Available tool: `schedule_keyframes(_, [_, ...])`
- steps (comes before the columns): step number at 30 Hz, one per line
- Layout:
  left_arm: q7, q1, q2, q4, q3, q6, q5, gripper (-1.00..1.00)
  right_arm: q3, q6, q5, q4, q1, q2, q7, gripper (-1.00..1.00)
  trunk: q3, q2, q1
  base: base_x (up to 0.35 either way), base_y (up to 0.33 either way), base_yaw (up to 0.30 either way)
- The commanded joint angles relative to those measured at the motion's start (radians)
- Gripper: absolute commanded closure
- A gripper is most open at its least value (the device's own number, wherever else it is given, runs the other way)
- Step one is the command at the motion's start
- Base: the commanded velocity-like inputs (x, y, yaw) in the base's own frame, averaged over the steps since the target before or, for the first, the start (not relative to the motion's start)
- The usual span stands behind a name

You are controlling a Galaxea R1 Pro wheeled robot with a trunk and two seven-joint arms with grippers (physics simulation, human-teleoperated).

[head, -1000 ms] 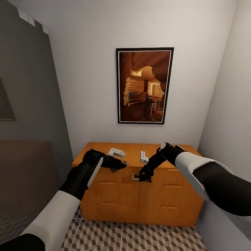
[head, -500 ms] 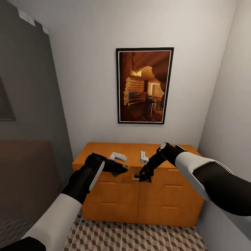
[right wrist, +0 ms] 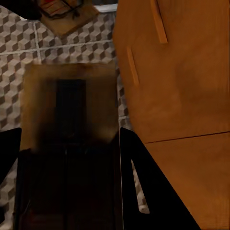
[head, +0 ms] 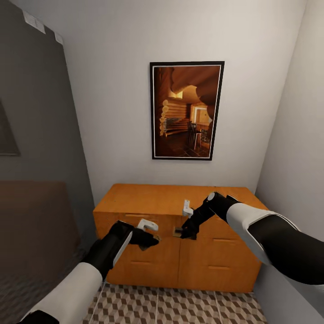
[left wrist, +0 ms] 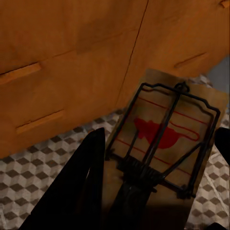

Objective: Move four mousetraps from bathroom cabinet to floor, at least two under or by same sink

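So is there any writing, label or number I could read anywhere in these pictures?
None that can be read.
Mousetrap in the left gripper: a red mark and red lines on the board, no letters.
Framed picture on the wall: a log-cabin scene, no caption.
Cabinet: plain fronts, no labels.

We held both arms out in front of us, bent at the elbows, white forearm shells leading into black wrists. Our left arm reached forward from the near left, sitting lower than the right, and the left gripper [head: 150, 238] had its fingers [left wrist: 88, 184] clamped on either side of a mousetrap [left wrist: 163, 158]. Our right arm came in from the near right, angled toward the left and downward, and the right gripper [head: 185, 233] pinched a second mousetrap [right wrist: 69, 143] between its dark fingers [right wrist: 143, 187].
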Motion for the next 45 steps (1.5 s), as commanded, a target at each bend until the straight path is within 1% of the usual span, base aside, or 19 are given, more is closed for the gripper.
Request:
schedule_keyframes(1, [-0.003,0.000,0.001,0.053,0.001,-0.029,-0.001,1.00,-0.009,0.000,0.004,0.003,0.015,0.000,-0.018,1.00,-0.001,-0.001,0.000,0.000,0.000,0.000])
schedule_keyframes(3, [-0.002,0.002,0.007,0.141,0.008,-0.098,-0.001,1.00,-0.009,0.001,0.001,0.003,0.043,-0.001,-0.048,1.00,-0.001,-0.001,0.000,0.000,0.000,0.000])
schedule_keyframes(6, [0.002,0.003,0.027,0.310,0.056,-0.252,0.005,1.00,-0.009,0.002,-0.003,0.003,0.096,-0.006,-0.119,1.00,-0.001,-0.001,0.000,0.000,0.000,0.000])
schedule_keyframes(8, [0.005,0.003,0.045,0.455,0.133,-0.390,0.024,1.00,-0.010,0.003,-0.026,0.004,0.145,-0.017,-0.194,1.00,-0.001,-0.001,0.000,0.000,0.000,0.000])
schedule_keyframes(9, [0.006,0.003,0.058,0.526,0.173,-0.455,0.033,1.00,-0.010,0.003,-0.054,0.004,0.175,-0.027,-0.234,1.00,-0.001,-0.001,0.000,0.000,0.000,0.000])
schedule_keyframes(11, [0.007,0.003,0.089,0.657,0.227,-0.579,0.042,1.00,-0.010,0.003,-0.148,0.004,0.240,-0.054,-0.316,1.00,-0.001,-0.001,0.000,0.000,0.000,0.000])
schedule_keyframes(12, [0.007,0.003,0.105,0.717,0.241,-0.638,0.045,1.00,-0.010,0.003,-0.207,0.004,0.272,-0.071,-0.352,1.00,-0.001,-0.001,0.000,0.000,0.000,0.000])
schedule_keyframes(13, [0.007,0.003,0.112,0.744,0.246,-0.667,0.046,1.00,-0.010,0.003,-0.238,0.004,0.289,-0.080,-0.368,1.00,-0.001,-0.001,0.000,0.000,0.000,0.000])
schedule_keyframes(15, [0.007,0.007,0.142,0.816,0.259,-0.759,0.050,1.00,-0.010,-0.002,-0.351,0.004,0.360,-0.117,-0.424,1.00,-0.001,-0.001,0.000,0.000,0.000,0.000])
schedule_keyframes(18, [0.007,0.035,0.173,0.850,0.265,-0.816,0.052,1.00,-0.010,-0.008,-0.483,0.003,0.448,-0.167,-0.495,1.00,-0.001,-0.001,0.000,0.000,0.000,0.000])
schedule_keyframes(21, [0.010,0.062,0.187,0.859,0.268,-0.835,0.058,1.00,-0.010,-0.033,-0.568,0.003,0.523,-0.193,-0.575,1.00,-0.001,-0.001,0.000,0.000,0.000,0.000])
schedule_keyframes(25, [0.031,0.098,0.210,0.862,0.269,-0.897,0.123,1.00,-0.010,-0.080,-0.646,0.003,0.613,-0.199,-0.719,1.00,-0.001,-0.001,0.000,0.000,0.000,0.000])
schedule_keyframes(27, [0.052,0.127,0.218,0.862,0.269,-0.965,0.174,1.00,-0.011,-0.118,-0.700,0.003,0.659,-0.199,-0.790,1.00,-0.001,-0.001,0.000,0.000,0.000,0.000])
schedule_keyframes(31, [0.088,0.170,0.222,0.863,0.269,-1.046,0.223,1.00,-0.012,-0.203,-0.798,0.003,0.724,-0.200,-0.843,1.00,-0.001,-0.001,0.000,0.000,0.000,0.000])
schedule_keyframes(33, [0.095,0.185,0.222,0.862,0.269,-1.068,0.230,1.00,-0.011,-0.252,-0.830,0.003,0.752,-0.200,-0.865,1.00,-0.001,-0.001,0.000,0.000,0.000,0.000])
schedule_keyframes(35, [0.100,0.204,0.222,0.862,0.269,-1.100,0.235,1.00,-0.011,-0.333,-0.855,0.003,0.786,-0.198,-0.928,1.00,-0.001,-0.001,0.000,0.000,0.000,0.000])
schedule_keyframes(39, [0.112,0.240,0.222,0.863,0.269,-1.161,0.237,1.00,-0.010,-0.437,-0.869,0.003,0.825,-0.194,-1.049,1.00,-0.001,-0.001,0.000,0.000,0.000,0.000])
schedule_keyframes(42, [0.156,0.275,0.218,0.863,0.269,-1.222,0.239,1.00,-0.010,-0.479,-0.873,0.003,0.858,-0.193,-1.101,1.00,-0.001,-0.001,0.000,0.000,0.000,0.000])
schedule_keyframes(45, [0.229,0.316,0.214,0.863,0.269,-1.285,0.240,1.00,-0.010,-0.578,-0.885,0.003,0.881,-0.191,-1.126,1.00,-0.001,-0.001,0.000,0.000,0.000,0.000])
